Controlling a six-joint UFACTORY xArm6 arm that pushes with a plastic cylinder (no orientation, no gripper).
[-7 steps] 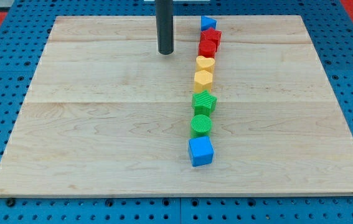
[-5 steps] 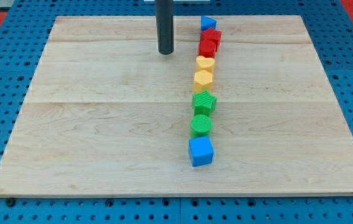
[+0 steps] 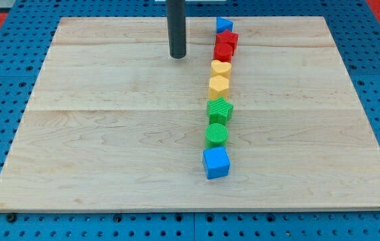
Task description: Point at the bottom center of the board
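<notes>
Right now my tip (image 3: 177, 57) sits near the board's (image 3: 109, 134) top edge, left of the red block (image 3: 224, 47); no fingers exist, and bottom centre lies straight down the view.

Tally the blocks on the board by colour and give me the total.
Blue: 2, the blue cube and a small blue block
Red: 2
Yellow: 2
Green: 2
Total: 8
</notes>
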